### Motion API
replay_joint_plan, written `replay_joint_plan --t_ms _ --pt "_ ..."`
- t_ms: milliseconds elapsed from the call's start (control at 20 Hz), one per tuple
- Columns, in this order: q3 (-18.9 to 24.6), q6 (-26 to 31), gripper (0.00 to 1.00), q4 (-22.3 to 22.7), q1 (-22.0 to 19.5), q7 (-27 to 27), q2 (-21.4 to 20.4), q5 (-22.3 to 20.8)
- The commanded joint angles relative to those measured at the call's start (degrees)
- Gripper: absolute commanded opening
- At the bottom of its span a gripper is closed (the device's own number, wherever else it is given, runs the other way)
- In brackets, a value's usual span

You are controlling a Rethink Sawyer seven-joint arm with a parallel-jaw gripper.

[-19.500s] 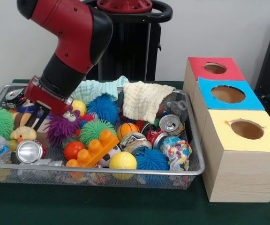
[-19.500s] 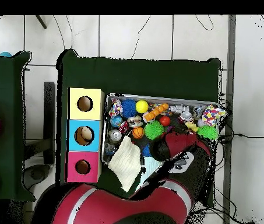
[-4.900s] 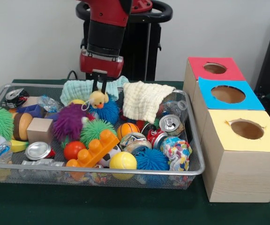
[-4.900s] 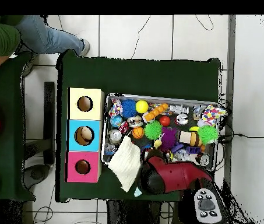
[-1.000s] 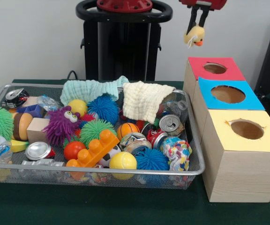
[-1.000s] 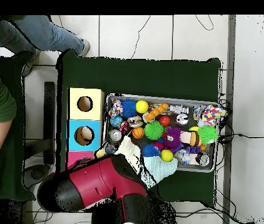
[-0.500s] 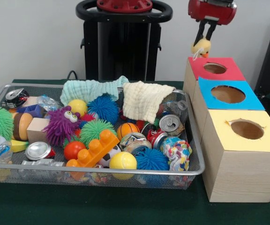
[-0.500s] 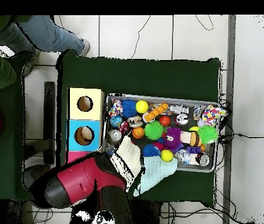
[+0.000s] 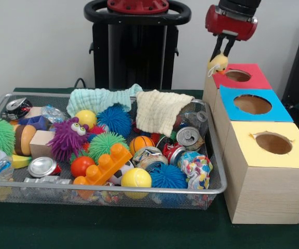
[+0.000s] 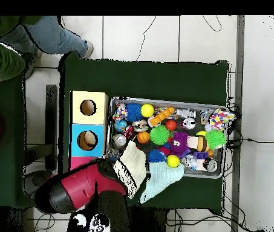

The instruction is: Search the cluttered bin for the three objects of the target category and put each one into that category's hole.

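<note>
Duck (image 9: 218, 63), a small yellow plush toy, hangs pinched between the two fingers of the end effector (image 9: 220, 56), which is closed on its top so the body dangles below. Directly beneath and slightly to the side of the end effector sits the red box (image 9: 241, 75), and the duck hangs at that box's far-left corner, beside the round hole (image 9: 238, 75) rather than over it; whether it touches the box edge cannot be told. Beyond the red box, farther from the end effector, stand the blue box (image 9: 252, 104) and the yellow box (image 9: 272, 143). The bin (image 9: 218, 171) of mixed toys, cans and cloths lies well off to the other side and lower. The toy looks light and soft, likely to squash and swing, so a grip high on the head seems sound; it should drop cleanly once centred over the hole. In the overhead view the arm (image 10: 81, 184) hides the red box.
</note>
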Motion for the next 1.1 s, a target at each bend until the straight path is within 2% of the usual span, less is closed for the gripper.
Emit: replay_joint_plan --t_ms 50,200,450,700,1100 --pt "-5.63 -4.39 0.00 -4.21 0.98 14.53 4.09 -0.82" --pt "-6.72 -4.92 0.00 -4.35 1.70 14.27 4.06 0.53" --pt "-5.17 -9.71 0.00 -1.92 -0.79 13.07 2.31 6.20" --pt "-5.29 -9.49 0.00 -1.46 -1.26 10.84 0.94 8.08" --pt "-3.92 -11.42 0.00 1.81 -3.99 8.18 -1.44 11.41"
